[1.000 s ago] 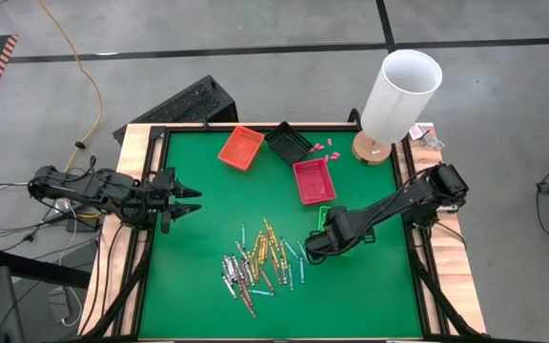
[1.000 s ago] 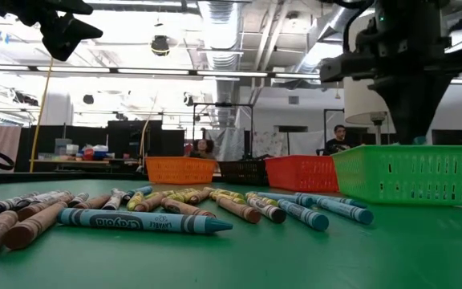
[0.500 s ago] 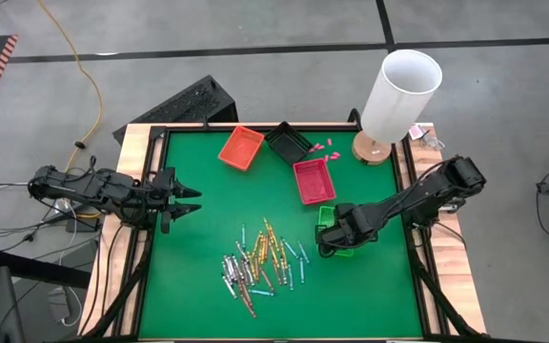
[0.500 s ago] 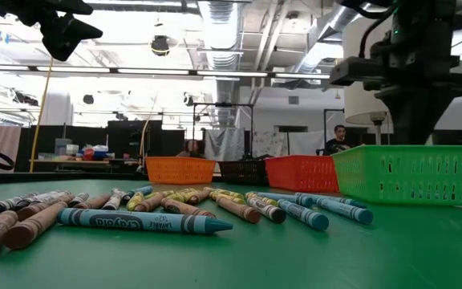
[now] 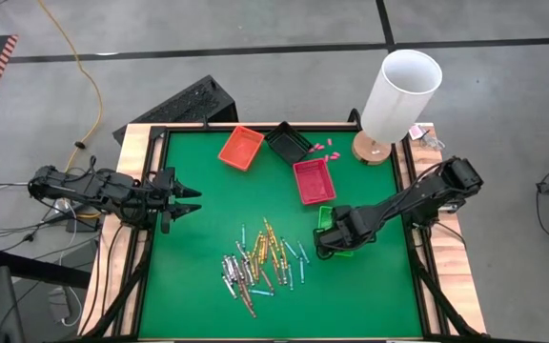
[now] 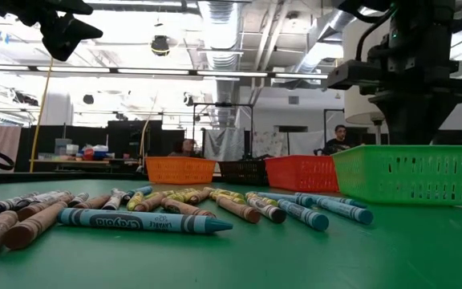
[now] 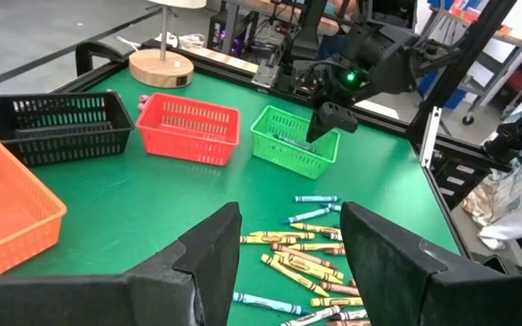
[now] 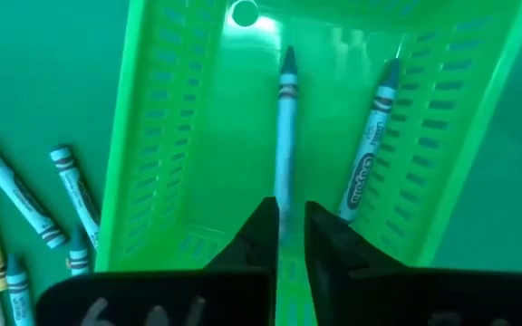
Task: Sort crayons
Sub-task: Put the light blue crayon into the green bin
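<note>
Bright overhead light, blurred foreground, basket glare.

Overhead, table-level, two wrist views; shared green basket (image 5: 326, 217).

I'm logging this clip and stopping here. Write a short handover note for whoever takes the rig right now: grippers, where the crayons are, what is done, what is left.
Right gripper: over the green basket, fingers a narrow gap apart, a blue-green crayon just beyond their tips inside; whether it is released, I cannot tell.
Left gripper: open, empty, waiting above the table's left side.
Done: a second blue-green crayon leans on the green basket's wall.
Left: the mixed crayon pile at mid-table. The orange, black and red baskets look empty in the left wrist view.
</note>
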Controlling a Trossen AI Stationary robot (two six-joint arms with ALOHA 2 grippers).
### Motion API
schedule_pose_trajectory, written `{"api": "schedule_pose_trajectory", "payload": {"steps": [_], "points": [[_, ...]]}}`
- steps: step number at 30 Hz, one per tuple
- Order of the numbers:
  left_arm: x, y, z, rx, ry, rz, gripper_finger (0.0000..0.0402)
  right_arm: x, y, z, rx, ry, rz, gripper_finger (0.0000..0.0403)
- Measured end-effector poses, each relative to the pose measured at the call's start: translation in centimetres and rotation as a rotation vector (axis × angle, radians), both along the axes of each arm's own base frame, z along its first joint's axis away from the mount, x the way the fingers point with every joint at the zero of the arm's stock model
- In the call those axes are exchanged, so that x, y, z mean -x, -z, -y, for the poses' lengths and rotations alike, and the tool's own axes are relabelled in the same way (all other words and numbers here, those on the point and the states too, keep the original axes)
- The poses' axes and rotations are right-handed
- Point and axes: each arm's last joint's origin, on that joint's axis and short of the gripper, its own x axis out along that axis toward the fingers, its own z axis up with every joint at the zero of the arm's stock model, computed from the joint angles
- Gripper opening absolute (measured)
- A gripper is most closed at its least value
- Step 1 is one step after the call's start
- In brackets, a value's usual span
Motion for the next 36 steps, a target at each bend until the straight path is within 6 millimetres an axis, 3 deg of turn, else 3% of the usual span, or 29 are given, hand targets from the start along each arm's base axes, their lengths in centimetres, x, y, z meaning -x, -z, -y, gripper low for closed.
{"api": "schedule_pose_trajectory", "payload": {"steps": [9, 15, 22, 27, 31, 36], "points": [[0.0, 0.0, 0.0, 0.000, -0.001, 0.000, 0.0180, -0.2, -0.2, 0.5, 0.031, -0.047, 0.000, 0.0061], [0.0, 0.0, 0.0, -0.001, 0.000, 0.000, 0.0180, -1.8, -2.3, 1.3, 0.052, -0.143, 0.064, 0.0061], [0.0, 0.0, 0.0, -0.001, 0.000, 0.000, 0.0180, -4.6, -6.1, 1.8, 0.222, -0.322, 0.288, 0.0061], [0.0, 0.0, 0.0, 0.000, 0.000, 0.000, 0.0180, -7.0, -7.1, 1.3, 0.338, -0.538, 0.488, 0.0061], [0.0, 0.0, 0.0, 0.000, 0.000, 0.000, 0.0180, -8.4, -5.9, 0.8, 0.330, -0.643, 0.507, 0.0061], [0.0, 0.0, 0.0, 0.000, -0.001, 0.000, 0.0180, -9.9, -3.0, 0.2, 0.232, -0.740, 0.470, 0.0063]]}}
